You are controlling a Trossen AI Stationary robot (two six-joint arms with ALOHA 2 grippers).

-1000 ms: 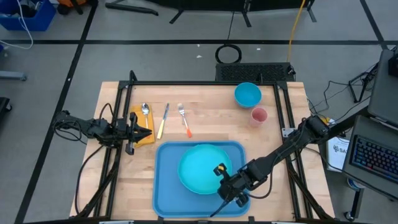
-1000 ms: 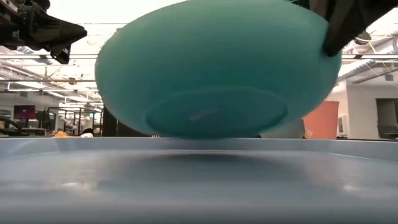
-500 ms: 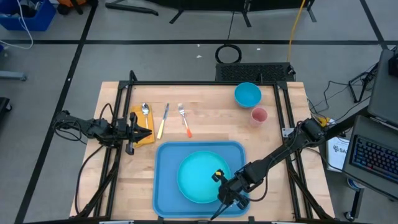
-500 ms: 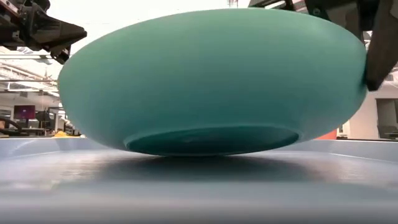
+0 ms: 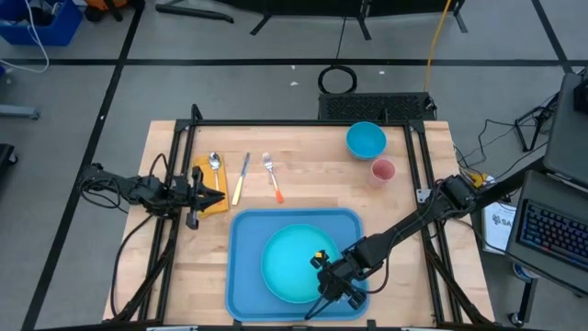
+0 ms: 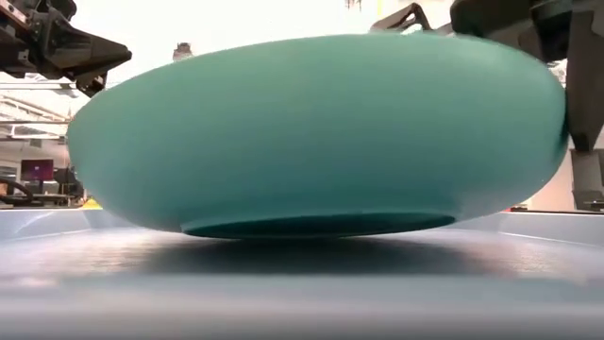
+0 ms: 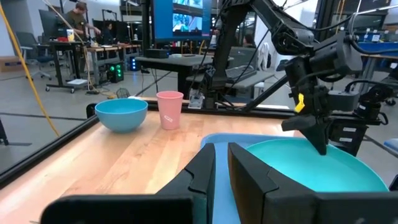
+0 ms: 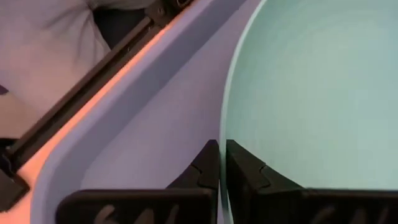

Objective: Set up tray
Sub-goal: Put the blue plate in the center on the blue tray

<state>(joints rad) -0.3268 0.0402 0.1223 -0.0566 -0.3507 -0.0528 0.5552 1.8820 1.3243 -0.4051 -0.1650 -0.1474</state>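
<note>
The light-blue tray (image 5: 241,276) lies at the table's near middle. The round turquoise plate (image 5: 292,267) is over the tray's floor (image 6: 302,293), close to level. Whether its base touches the floor, I cannot tell. My right gripper (image 5: 323,273) is at the plate's right rim, shut on it. In the left wrist view it shows as the dark fingers (image 7: 318,138) coming down on the plate (image 7: 311,171). My left gripper (image 5: 217,196) waits part open near the table's left edge, above a yellow napkin (image 5: 209,176). My right gripper (image 8: 222,163) pinches the plate's rim (image 8: 222,140) on the plate's right side, one finger inside the plate and one outside over the tray floor. The fingers come from above and from the right, slanting down. The plate sits almost flat, low over the tray.
Behind the tray lie a spoon (image 5: 214,162), a knife (image 5: 242,177) and an orange-handled fork (image 5: 272,176). A blue bowl (image 5: 366,140) and a pink cup (image 5: 383,170) stand at the far right. A black frame runs along the table's edges.
My right gripper has moved toward the near edge and a little left, and has gone down, carrying the plate. The plate was tilted and well above the tray floor; now it is almost level and close to it.
</note>
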